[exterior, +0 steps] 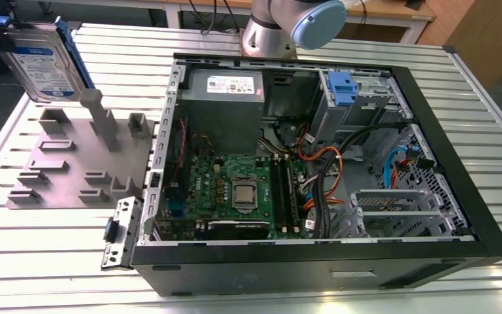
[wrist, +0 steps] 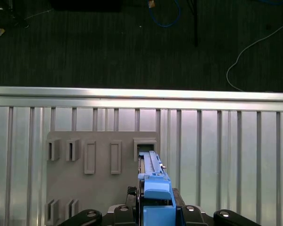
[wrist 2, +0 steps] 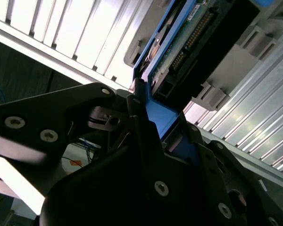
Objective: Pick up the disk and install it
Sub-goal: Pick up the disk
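A silver table (exterior: pixel 469 91) with long ridges holds an open computer box (exterior: pixel 321 268). At the exterior view's left lies a flat gray holder (exterior: pixel 63 167) with slots and posts. The disk (exterior: pixel 46 62) is in the upper left of that picture, standing on end above the holder, well apart from the computer box. The gripper (wrist 2: pixel 162 123) is closed on the disk's blue end, one finger on each side. So the step in hand looks like the pick-up. The disk's low end is close to a holder slot; I cannot tell if it is clear of it. The disk is not in the computer yet. Putting it in calls for lining its blue rails up with the open metal bay, lower right in the box
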Motion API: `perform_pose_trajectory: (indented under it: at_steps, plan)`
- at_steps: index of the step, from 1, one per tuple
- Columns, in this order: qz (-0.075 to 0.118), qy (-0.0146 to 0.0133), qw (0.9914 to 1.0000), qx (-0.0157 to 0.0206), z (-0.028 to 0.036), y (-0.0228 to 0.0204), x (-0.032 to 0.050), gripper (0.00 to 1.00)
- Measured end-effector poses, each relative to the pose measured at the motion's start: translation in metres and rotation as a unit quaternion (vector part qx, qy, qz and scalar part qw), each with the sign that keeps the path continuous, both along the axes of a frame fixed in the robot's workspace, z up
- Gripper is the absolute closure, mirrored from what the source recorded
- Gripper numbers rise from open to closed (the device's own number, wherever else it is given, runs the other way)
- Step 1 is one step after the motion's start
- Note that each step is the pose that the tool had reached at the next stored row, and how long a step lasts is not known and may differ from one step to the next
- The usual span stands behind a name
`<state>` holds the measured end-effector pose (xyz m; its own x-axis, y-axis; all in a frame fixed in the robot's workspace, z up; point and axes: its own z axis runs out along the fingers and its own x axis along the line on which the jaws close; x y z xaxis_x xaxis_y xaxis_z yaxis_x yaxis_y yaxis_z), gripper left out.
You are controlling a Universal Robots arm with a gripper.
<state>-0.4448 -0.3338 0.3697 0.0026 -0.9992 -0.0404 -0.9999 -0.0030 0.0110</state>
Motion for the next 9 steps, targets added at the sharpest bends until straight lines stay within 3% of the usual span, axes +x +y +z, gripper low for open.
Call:
perform_pose_trajectory:
  at_steps: [9]
  plan:
    - [0.000, 0.0001, 1.00000, -0.0001, 0.0029, 0.0000, 0.0000, 0.64]
